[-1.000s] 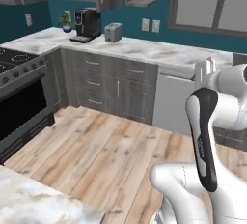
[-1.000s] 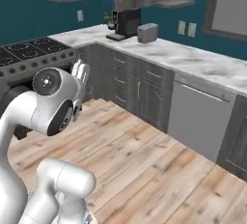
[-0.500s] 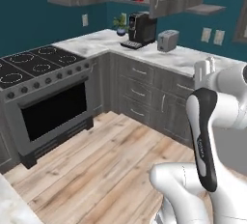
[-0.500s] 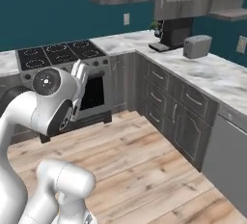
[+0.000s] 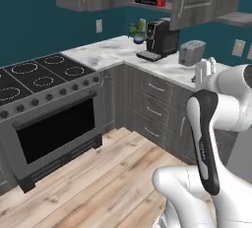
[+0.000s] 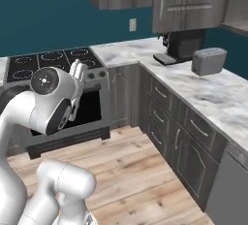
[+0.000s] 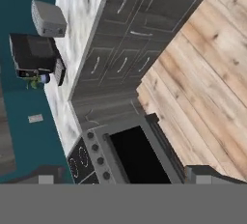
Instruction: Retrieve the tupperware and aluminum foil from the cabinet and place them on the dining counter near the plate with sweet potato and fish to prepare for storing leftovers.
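White gripper: the gripper (image 5: 208, 68) rides high beside the arm's upper joint, jaws spread wide and released, with nothing between them; in the hand view its dark fingertips (image 7: 46, 176) frame the oven below.
Grey oven: the stove (image 5: 40, 72) sits just left of the corner, well below and apart from the gripper.
Marble table: the table (image 5: 111, 50) carries the coffee machine (image 5: 160, 36) and the toaster (image 5: 191, 52), side by side and apart.
Aluminum foil: the aluminum foil (image 5: 150, 1) lies flat on the shelf of the cabinet (image 5: 197, 0), directly above the coffee machine, red end to the right.
Tupperware: it cannot be made out with any certainty.
Step in hand: judged as the approach to the cabinet, nothing fetched yet.
Doing it well: the base should probably stop square to the shelf, close enough for the arm to reach over the coffee machine, jaws across the box's narrow side.
Change: the whole picture has shifted since the earlier frame, so the base has moved; the stove now takes up the left side, while the jaws remain as wide.
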